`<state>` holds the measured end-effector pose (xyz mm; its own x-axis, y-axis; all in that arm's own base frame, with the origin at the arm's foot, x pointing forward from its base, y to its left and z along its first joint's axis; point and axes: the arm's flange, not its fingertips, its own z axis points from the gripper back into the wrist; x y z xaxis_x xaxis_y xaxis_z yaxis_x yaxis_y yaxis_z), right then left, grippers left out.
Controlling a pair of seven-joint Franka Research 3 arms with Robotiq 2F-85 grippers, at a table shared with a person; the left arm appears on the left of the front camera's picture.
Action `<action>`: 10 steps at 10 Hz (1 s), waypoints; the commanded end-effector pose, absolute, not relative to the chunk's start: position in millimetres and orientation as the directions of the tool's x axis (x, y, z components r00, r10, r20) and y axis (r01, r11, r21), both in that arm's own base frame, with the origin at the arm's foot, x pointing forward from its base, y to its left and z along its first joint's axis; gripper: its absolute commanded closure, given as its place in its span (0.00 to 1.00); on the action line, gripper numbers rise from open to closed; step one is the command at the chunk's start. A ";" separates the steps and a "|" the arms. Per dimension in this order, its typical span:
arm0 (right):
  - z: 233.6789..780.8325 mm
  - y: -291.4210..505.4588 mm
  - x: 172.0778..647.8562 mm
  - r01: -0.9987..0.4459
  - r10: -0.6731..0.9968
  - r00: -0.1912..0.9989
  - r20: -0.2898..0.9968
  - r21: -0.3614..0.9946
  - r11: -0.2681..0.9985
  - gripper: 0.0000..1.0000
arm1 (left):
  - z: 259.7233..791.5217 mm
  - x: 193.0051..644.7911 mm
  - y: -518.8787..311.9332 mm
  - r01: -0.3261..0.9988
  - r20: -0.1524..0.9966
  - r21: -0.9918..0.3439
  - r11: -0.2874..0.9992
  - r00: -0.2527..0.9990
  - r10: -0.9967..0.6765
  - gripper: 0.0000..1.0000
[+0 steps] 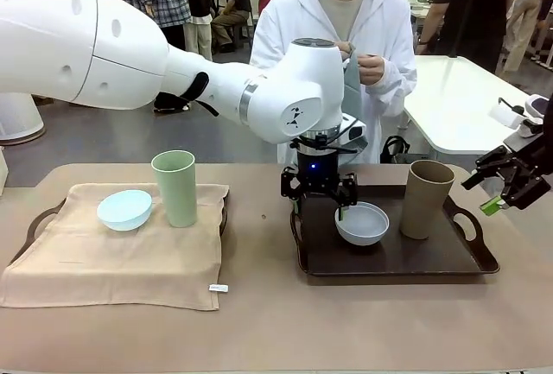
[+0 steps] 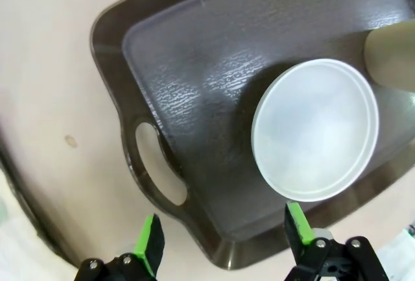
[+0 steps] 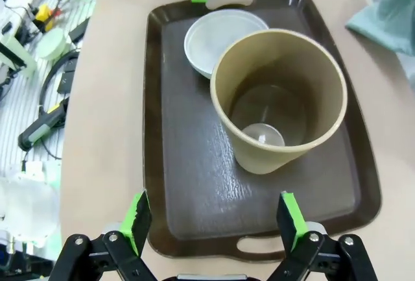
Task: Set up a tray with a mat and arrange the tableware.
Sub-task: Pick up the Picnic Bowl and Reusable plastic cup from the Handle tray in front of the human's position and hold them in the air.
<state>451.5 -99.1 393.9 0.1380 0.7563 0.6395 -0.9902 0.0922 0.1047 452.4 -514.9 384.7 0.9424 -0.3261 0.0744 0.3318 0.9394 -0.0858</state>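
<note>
Gaping left pincer [image 2: 222, 222] above white-grey bowl [image 2: 316, 128]

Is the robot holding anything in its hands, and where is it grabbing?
No. The left gripper and right gripper are both open, with nothing between their fingers. A person's hand holds a grey-green cloth near its top.

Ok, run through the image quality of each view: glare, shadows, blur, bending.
Front view: sharp and evenly lit, the pale green cup crisp-edged. Left wrist view: slightly soft, the tray edges bowed by the wide lens, and a dark shadow left of the white-grey bowl. Right wrist view: a pale sheen on the tray floor near the tan-brown cup.
</note>
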 end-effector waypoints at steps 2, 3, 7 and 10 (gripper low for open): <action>384.7 -86.6 480.5 -0.970 0.730 0.243 0.639 0.140 0.201 0.00 | 386.7 444.3 -541.9 0.299 0.102 -0.042 0.953 0.951 -0.293 0.03; 381.0 -90.7 485.1 -0.963 0.719 0.267 0.641 0.147 0.227 0.00 | 390.3 442.6 -546.8 0.290 0.120 -0.047 0.956 0.952 -0.283 0.03; 360.6 -82.2 501.2 -0.969 0.714 0.248 0.655 0.173 0.178 0.00 | 392.4 447.9 -563.9 0.259 0.134 -0.035 0.965 0.958 -0.252 0.03; 347.0 -75.4 507.0 -0.989 0.681 0.133 0.720 0.146 0.038 0.00 | 388.8 456.3 -567.5 0.243 0.124 -0.041 0.969 0.964 -0.237 0.03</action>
